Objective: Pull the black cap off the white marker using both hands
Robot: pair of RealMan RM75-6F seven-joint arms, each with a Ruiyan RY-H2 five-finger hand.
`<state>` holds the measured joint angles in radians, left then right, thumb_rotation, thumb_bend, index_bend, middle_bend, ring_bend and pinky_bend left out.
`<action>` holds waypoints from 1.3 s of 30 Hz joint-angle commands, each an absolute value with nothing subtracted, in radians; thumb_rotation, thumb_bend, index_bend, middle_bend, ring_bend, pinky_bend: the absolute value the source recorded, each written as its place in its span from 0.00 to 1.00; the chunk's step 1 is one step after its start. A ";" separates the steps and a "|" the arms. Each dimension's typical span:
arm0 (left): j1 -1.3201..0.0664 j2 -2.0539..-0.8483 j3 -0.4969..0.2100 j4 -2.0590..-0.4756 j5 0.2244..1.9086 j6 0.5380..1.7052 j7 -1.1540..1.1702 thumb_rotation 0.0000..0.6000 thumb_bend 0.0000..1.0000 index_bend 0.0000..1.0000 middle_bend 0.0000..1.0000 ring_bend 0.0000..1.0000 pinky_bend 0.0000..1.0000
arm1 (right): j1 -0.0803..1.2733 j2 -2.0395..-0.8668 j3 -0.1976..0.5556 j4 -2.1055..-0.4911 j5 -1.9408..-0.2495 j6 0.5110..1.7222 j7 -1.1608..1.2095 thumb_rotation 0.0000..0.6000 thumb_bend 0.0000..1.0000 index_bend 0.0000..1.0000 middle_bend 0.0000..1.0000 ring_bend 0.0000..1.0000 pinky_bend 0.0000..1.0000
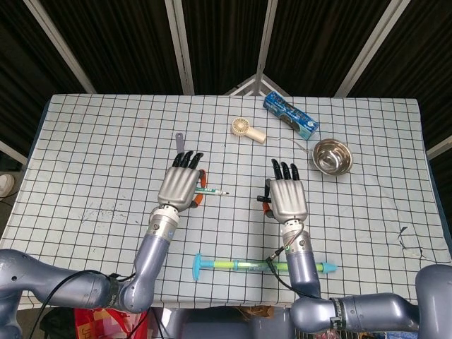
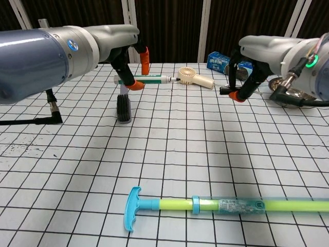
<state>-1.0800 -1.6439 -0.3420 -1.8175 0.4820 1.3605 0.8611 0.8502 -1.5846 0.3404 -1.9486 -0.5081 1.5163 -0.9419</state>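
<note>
Round steel bowl (image 1: 332,156) sits at the right rear of the checked tablecloth (image 1: 92,148); nothing visible in it from the head view, and the chest view catches only its rim behind the right arm. Blue rectangular box (image 1: 290,114) lies behind it, lid shut. White marker with green print (image 2: 146,79) is off the table, horizontal, pinched in the left hand (image 1: 179,188), bare tip pointing toward the right hand (image 1: 288,198). Small black cap (image 2: 225,90) is pinched in the right hand's orange-tipped fingers (image 2: 237,95), well apart from the marker. Chest view shows the cap, both pinches and the grey-handled black brush (image 2: 123,105) under the left hand; head view partly hides these behind the metal hand backs but shows the whole layout: cream handheld fan (image 1: 247,130) at the rear centre, green tube pump with blue T-handle (image 1: 261,265) along the near edge. Both hands palm-down above the table, fingers pointing away from the robot.
</note>
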 commanded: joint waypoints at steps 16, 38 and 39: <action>-1.089 -1.630 -0.327 -1.845 0.456 1.313 0.892 1.00 0.54 0.04 0.00 0.00 0.00 | 0.801 -1.516 0.333 -1.960 -0.483 1.487 -0.877 1.00 0.25 0.05 0.05 0.02 0.00; -0.469 -0.958 0.065 -2.008 1.091 1.448 0.248 1.00 0.54 0.01 0.00 0.00 0.00 | 0.418 -1.128 0.047 -1.753 -0.968 1.490 -0.394 1.00 0.25 0.08 0.05 0.00 0.00; -0.446 -0.956 0.080 -1.979 1.123 1.457 0.225 1.00 0.54 0.01 0.00 0.00 0.00 | 0.406 -1.119 0.044 -1.735 -0.981 1.487 -0.369 1.00 0.25 0.08 0.05 0.00 0.00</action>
<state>-0.5449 -1.0168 -0.0023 -2.0649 0.9983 1.4415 0.3339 0.4545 -1.1536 0.0709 -1.7931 -0.9326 1.5123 -0.4446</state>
